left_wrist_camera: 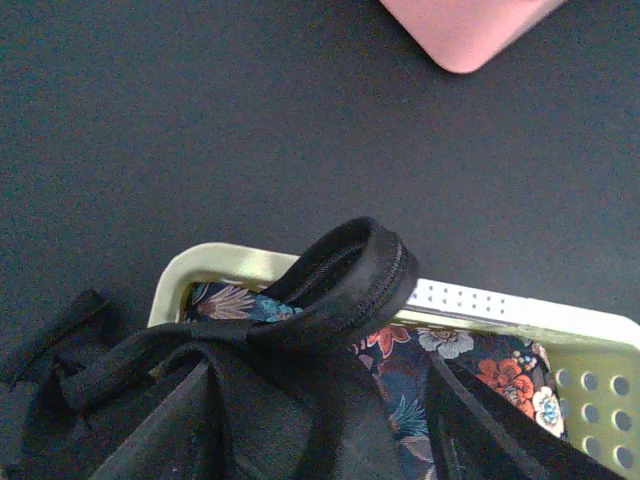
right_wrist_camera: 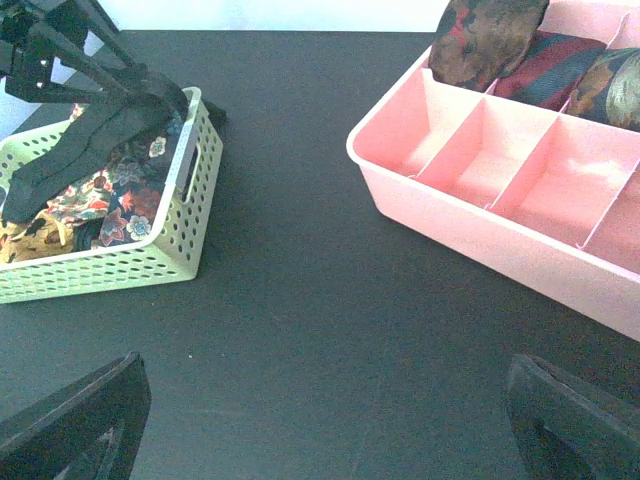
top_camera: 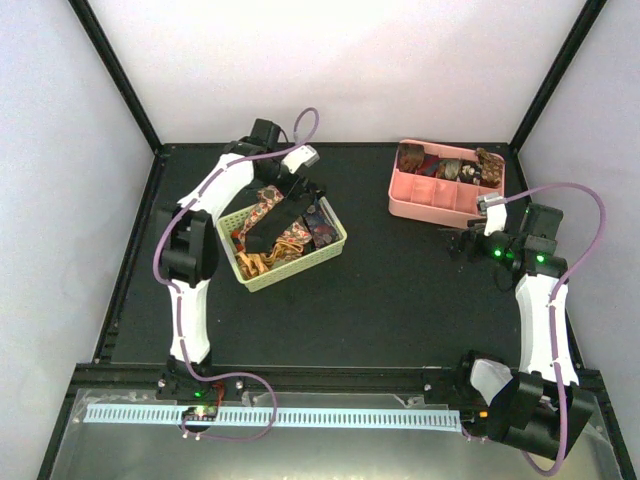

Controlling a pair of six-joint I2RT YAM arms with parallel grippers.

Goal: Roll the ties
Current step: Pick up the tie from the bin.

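A black tie lies slanted across a pale green basket holding several patterned ties. My left gripper is over the basket's far side, fingers spread, with the black tie bunched and looped between them. A navy floral tie lies beneath. Whether the fingers press the tie is unclear. My right gripper is open and empty, high over the bare mat, just in front of the pink tray. Rolled ties sit in the tray's far compartments.
The pink tray's near compartments hold nothing. The basket stands at the left of the right wrist view, with the left gripper above it. Black frame posts stand at the table's back corners.
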